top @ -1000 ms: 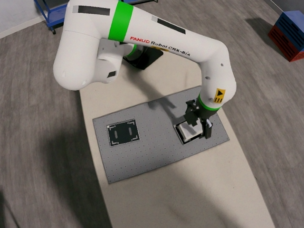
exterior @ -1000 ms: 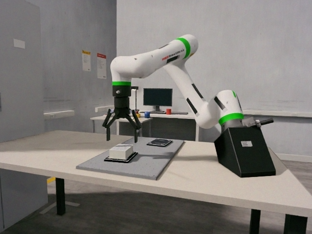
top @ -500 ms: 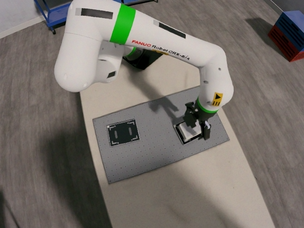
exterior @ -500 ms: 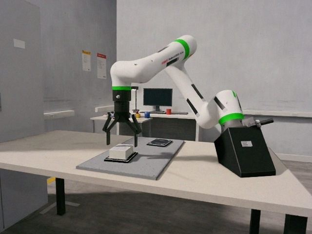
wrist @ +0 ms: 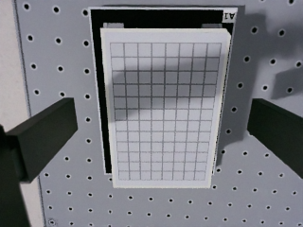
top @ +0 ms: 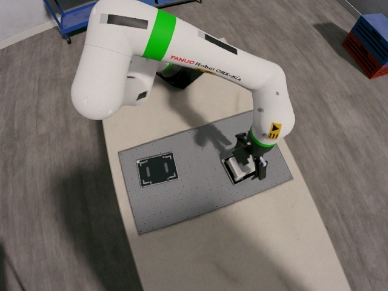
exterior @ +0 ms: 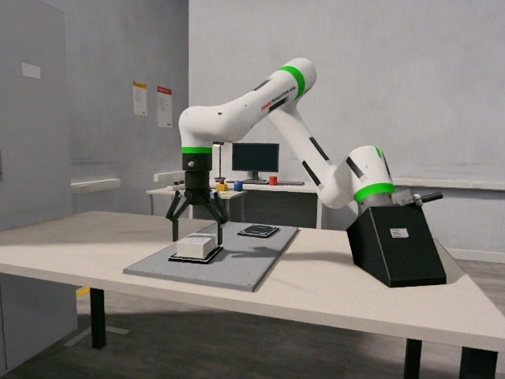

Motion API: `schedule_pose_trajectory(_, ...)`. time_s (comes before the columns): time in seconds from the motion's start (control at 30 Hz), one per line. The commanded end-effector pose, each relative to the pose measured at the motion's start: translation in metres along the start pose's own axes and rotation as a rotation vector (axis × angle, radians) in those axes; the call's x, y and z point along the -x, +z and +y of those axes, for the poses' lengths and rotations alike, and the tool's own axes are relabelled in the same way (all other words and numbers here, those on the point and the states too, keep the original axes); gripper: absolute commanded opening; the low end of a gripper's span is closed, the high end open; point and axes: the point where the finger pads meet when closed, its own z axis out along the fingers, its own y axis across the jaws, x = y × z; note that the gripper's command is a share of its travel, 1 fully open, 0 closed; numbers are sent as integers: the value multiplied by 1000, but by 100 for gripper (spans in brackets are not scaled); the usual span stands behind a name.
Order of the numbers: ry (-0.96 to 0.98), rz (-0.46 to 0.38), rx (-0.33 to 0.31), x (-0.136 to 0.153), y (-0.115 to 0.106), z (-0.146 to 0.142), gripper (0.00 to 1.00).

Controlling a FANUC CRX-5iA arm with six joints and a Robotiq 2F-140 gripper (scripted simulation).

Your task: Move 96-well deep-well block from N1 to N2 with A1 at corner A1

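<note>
The white 96-well deep-well block [top: 240, 168] [exterior: 195, 245] [wrist: 163, 109] sits flat in the black plate nest N1 [top: 233, 180] [exterior: 196, 260] [wrist: 97, 95]. Its cut-off corner lies next to the nest's A1 mark [wrist: 229, 15]. My gripper [top: 250, 157] [exterior: 197, 238] [wrist: 163, 113] is open wide. Its two fingers hang on either side of the block's long sides, with their tips around the block's top and a clear gap on each side. Plate nest N2 [top: 156, 169] [exterior: 257, 230] is empty, farther along the grey perforated baseplate [top: 200, 194] [exterior: 245, 269] [wrist: 265, 57].
The baseplate lies on a beige table [top: 234, 244] [exterior: 326, 294]. The arm's black pedestal [exterior: 395, 245] stands at the table's far end. A blue cart [top: 67, 19] and a red and blue crate [top: 370, 46] stand on the floor, away from the table.
</note>
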Motion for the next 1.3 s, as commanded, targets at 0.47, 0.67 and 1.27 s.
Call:
schedule_pose_trajectory(0.47, 0, -1, -2, 0, 10, -1, 100)
schedule_pose_trajectory(0.67, 0, -1, -2, 0, 10, -1, 63)
schedule_pose_trajectory(1.27, 0, -1, -2, 0, 10, -1, 63)
